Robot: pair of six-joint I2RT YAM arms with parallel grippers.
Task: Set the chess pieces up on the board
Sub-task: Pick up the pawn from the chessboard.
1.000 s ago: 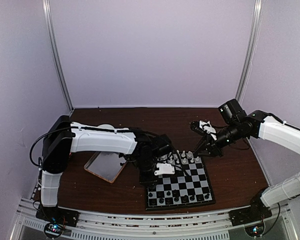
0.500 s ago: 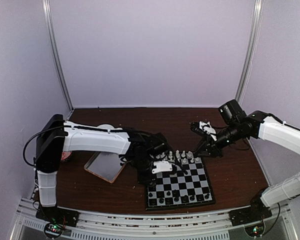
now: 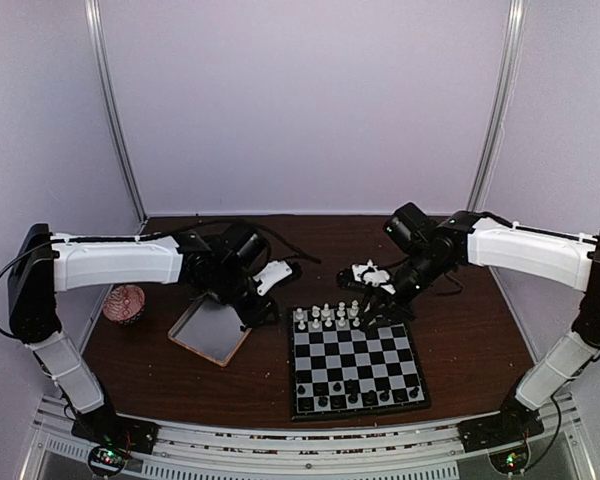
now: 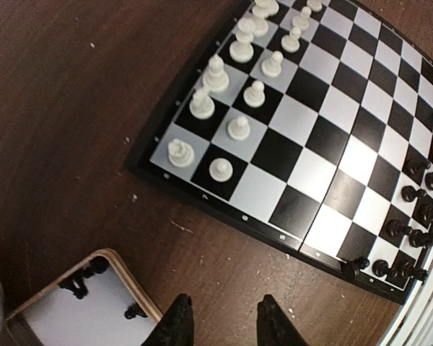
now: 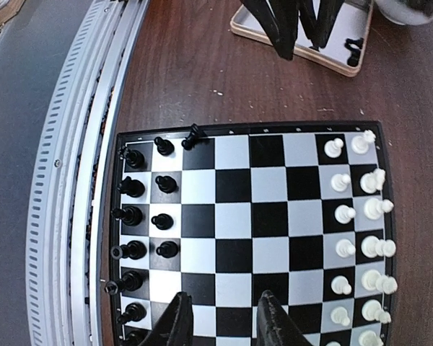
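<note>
The board (image 3: 358, 362) lies at the front middle of the table. White chess pieces (image 3: 325, 318) stand in two rows along its far side and black ones (image 3: 352, 394) along its near side. My left gripper (image 3: 260, 312) is open and empty over bare table between the tray (image 4: 126, 268) and the board (image 4: 325, 158). A few black pieces (image 4: 78, 278) lie in the tray. My right gripper (image 3: 372, 308) is open and empty above the board (image 5: 234, 220). A black piece (image 5: 193, 135) leans at the board's edge.
The shallow tray with the wooden rim (image 3: 185, 345) lies left of the board. A reddish round object (image 3: 127, 305) sits at the far left. Pale crumbs (image 4: 180, 227) dot the table. A metal rail (image 5: 72, 180) runs along the near edge.
My left gripper has pulled back from the board's left edge to beside the tray. My right gripper has moved left to the board's far edge.
</note>
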